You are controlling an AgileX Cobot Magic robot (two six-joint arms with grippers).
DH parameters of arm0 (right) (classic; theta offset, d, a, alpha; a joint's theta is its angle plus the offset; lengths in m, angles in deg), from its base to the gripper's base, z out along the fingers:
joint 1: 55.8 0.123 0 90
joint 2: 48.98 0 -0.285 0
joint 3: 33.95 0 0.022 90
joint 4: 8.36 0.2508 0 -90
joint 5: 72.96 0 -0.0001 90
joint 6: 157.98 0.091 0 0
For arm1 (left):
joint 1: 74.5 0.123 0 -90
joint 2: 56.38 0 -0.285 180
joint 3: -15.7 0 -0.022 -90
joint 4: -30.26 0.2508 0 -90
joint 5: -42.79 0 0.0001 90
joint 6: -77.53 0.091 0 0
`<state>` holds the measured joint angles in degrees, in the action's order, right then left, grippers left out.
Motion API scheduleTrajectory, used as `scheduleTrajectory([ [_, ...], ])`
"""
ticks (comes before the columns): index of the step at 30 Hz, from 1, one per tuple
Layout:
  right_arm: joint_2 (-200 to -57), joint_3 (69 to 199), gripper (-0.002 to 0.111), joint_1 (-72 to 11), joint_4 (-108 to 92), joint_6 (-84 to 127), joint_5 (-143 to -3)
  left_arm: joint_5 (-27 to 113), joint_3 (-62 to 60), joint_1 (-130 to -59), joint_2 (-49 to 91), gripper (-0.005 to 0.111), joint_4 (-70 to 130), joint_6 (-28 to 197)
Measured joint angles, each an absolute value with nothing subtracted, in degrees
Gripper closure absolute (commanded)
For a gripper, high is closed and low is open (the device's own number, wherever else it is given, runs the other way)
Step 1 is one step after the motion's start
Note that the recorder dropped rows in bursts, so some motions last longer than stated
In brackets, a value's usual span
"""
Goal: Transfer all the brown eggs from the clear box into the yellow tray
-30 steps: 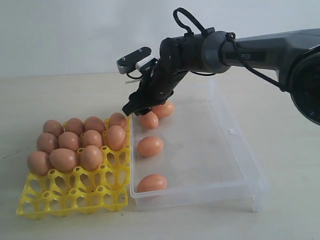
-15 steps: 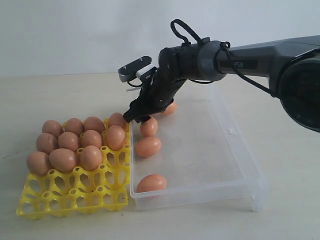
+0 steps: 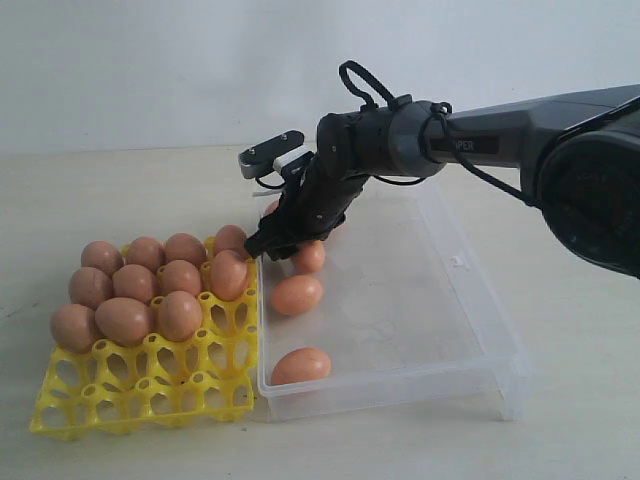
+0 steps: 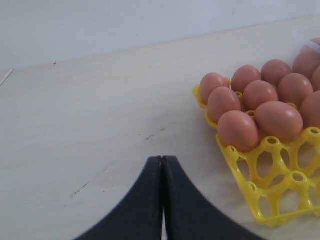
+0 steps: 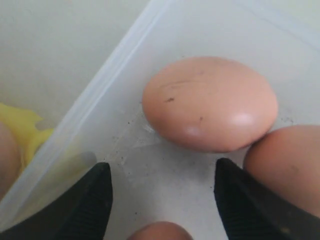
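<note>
Most of the brown eggs are sitting snug in the cups of the yellow tray, because that is where they are all meant to go. A few loose eggs are lying on the floor of the clear box, close to the wall that is standing right beside the tray on the tabletop. To get at them, the right arm is stretching in from the right of the exterior view and bending its wrist down toward the box's far corner. The right jaws are standing wide apart, holding nothing, and reaching down low beside one egg with a neighbour egg lying close beside it. They seem to be lining up for a grab. The left jaws are squeezed together on nothing, hanging over the tabletop beside the tray.
</note>
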<state>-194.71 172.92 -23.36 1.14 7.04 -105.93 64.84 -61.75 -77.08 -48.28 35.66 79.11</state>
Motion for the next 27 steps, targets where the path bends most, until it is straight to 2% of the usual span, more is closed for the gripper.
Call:
scheduleTrajectory([
  [27,-194.09,173.25,0.050,-23.57,1.95,9.56,-112.25,64.84,-61.75,-77.08,-48.28,0.107,35.66,79.11],
])
